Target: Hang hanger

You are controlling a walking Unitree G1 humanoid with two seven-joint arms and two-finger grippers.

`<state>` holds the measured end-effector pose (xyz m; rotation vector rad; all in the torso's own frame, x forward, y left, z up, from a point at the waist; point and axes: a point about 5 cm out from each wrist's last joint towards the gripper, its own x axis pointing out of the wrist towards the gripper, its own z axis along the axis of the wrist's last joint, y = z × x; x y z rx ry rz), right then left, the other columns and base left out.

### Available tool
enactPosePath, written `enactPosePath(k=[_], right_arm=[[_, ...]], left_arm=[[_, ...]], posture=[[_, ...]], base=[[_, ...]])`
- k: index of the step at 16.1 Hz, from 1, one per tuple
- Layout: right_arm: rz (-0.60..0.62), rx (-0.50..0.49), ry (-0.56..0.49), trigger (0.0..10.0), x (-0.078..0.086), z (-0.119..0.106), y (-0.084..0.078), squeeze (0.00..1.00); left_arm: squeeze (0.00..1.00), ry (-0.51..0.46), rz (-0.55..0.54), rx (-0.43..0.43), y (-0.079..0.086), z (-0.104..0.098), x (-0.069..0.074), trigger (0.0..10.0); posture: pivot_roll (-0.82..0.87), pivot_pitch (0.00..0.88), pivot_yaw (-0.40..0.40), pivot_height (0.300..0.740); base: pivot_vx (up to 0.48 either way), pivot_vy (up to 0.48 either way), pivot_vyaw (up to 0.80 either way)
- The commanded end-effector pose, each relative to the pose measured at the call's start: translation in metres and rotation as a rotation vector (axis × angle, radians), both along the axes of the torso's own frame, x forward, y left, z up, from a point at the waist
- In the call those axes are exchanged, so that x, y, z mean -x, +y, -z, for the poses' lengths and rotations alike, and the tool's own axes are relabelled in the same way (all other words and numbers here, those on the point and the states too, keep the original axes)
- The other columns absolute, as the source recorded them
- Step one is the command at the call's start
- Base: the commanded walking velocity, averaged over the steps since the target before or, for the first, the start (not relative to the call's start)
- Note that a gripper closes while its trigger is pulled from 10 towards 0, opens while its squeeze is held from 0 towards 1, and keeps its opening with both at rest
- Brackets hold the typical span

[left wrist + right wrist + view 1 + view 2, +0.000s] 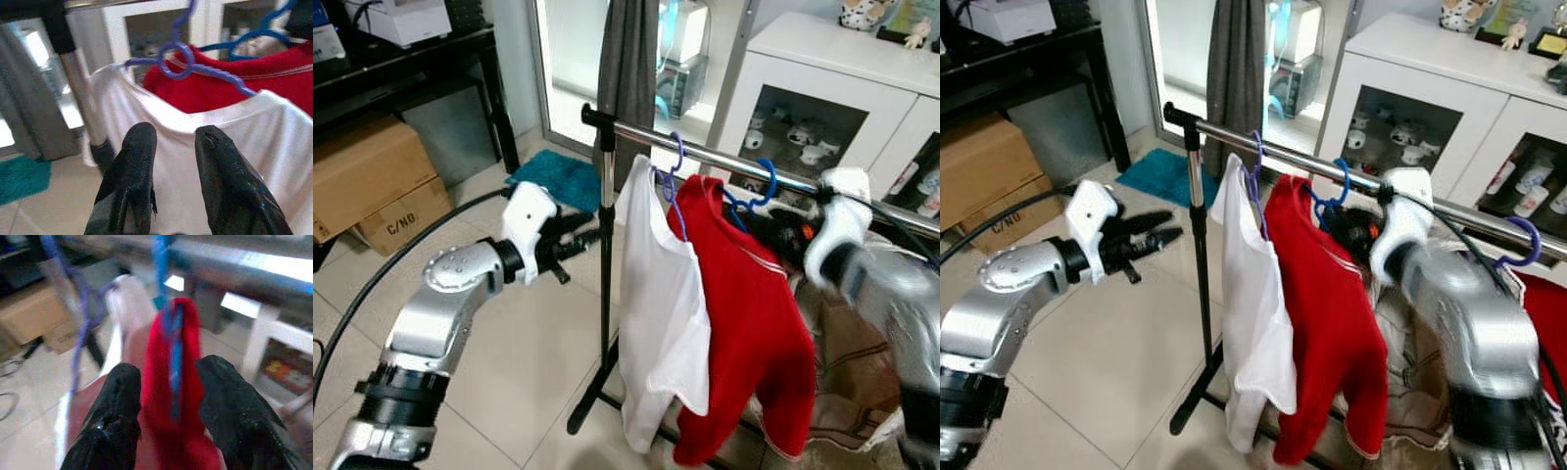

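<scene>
With my right gripper [168,416] parted and empty around the red shirt [744,313], whose blue hanger [759,191] already hooks the rail [724,162], I'd withdraw straight back, left gripper [1151,238] open and idle.

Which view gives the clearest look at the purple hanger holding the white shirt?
The left wrist view: the purple hanger is close, its neck loop and arms plain over the white shirt. Both eye views show its hook over the rail, small. The right wrist view blurs it.
</scene>
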<state>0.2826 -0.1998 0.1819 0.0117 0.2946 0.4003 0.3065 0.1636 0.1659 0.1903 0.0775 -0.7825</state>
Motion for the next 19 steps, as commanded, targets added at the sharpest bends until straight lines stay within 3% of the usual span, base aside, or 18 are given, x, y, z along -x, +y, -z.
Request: enactPosePath(k=[1, 6, 10, 14, 19], right_arm=[[-0.03, -0.004, -0.039, 10.0, 0.005, -0.009, -0.001, 0.0], [-0.104, 0.038, -0.064, 10.0, 0.017, -0.016, -0.008, 0.0], [-0.2, 0.039, -0.056, 10.0, 0.03, -0.013, -0.004, 0.0], [-0.316, 0.011, -0.049, 10.0, 0.047, -0.01, 0.006, 0.0], [-0.346, -0.017, -0.038, 10.0, 0.055, -0.006, 0.015, 0.0]], left_arm=[[0.0, -0.005, -0.021, 0.001, 0.001, -0.001, 0.001, 10.0], [0.0, 0.01, 0.018, -0.013, -0.008, 0.004, 0.006, 10.0], [0.0, 0.016, 0.032, -0.016, -0.011, 0.006, 0.01, 10.0], [0.0, 0.024, 0.042, -0.005, -0.01, 0.007, 0.012, 10.0], [0.0, 0.038, 0.076, 0.009, -0.013, 0.007, 0.017, 10.0]], posture=[[-0.03, 0.0, -0.029, 0.74], [-0.04, 0.0, -0.034, 0.74], [-0.04, 0.0, -0.038, 0.74], [-0.04, 0.006, -0.036, 0.74], [-0.05, 0.016, -0.03, 0.74]], base=[[0.0, 0.0, 0.0], [0.0, -0.265, 0.0], [0.0, -0.264, 0.0], [0.0, -0.192, -0.76], [0.0, 0.051, -0.76]])
